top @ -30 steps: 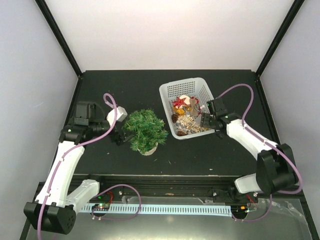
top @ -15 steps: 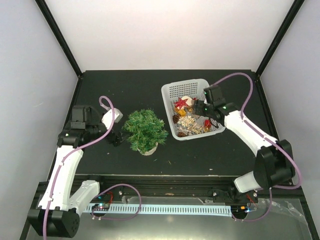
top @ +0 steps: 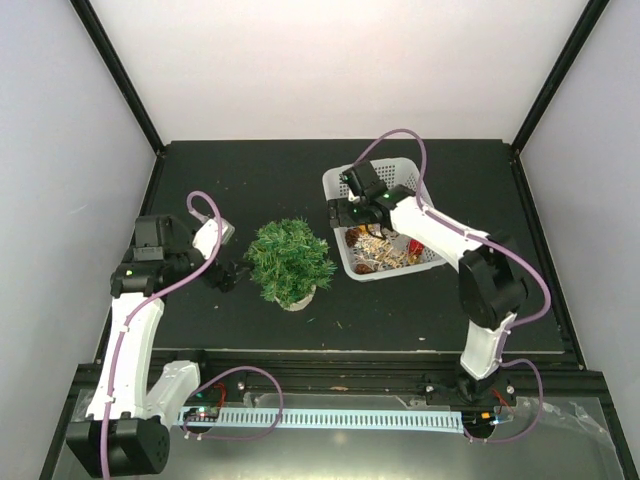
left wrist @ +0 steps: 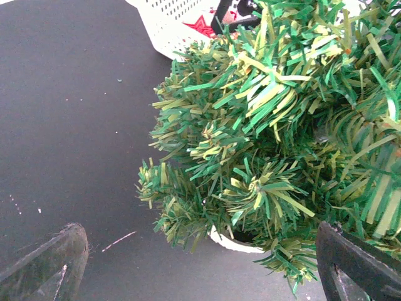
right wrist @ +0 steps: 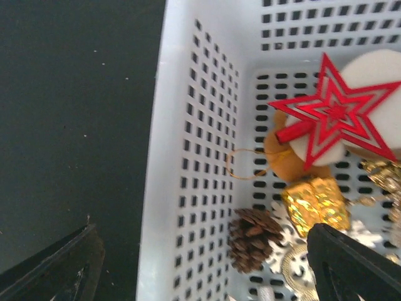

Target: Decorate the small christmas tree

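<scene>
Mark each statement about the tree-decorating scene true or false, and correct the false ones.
1. The red star lies in the white basket. True.
2. The small christmas tree stands inside the basket. False: it stands on the table beside it.
3. The right gripper holds the pine cone. False: it is open and empty; the pine cone lies in the basket.
4. The left gripper is open beside the tree. True.
</scene>
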{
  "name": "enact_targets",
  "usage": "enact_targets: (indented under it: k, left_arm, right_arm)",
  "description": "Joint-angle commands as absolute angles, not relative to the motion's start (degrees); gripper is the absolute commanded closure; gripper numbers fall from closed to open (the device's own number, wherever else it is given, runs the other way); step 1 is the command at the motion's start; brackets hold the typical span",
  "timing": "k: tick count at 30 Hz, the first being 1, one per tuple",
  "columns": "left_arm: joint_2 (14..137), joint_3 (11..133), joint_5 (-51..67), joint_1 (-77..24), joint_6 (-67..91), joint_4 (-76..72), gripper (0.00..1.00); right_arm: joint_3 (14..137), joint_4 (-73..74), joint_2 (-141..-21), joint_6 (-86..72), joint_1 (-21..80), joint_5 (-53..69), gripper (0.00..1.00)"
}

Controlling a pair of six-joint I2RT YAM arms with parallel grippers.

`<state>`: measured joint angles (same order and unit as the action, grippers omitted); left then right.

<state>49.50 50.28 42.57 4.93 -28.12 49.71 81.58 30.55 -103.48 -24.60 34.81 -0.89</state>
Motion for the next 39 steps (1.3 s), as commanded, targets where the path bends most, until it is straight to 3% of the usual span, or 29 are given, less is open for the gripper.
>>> enact_targets:
  k: [1, 16, 39]
  left_arm:
    - [49.1, 50.5, 41.8, 5.9, -28.7, 50.6, 0.01]
    - [49.1, 51.0, 41.1, 7.3, -29.8, 51.6, 0.01]
    - [54.8, 47.3, 39.5, 14.7, -34.7, 46.7, 0.01]
  right_arm:
    - [86.8, 32.7, -107.3, -23.0, 35.7, 0.3, 0.1]
    - [81.9, 29.5, -110.8, -25.6, 35.1, -1.4, 0.1]
    - [53.4, 19.4, -89.5, -41.0, 24.2, 3.5, 0.15]
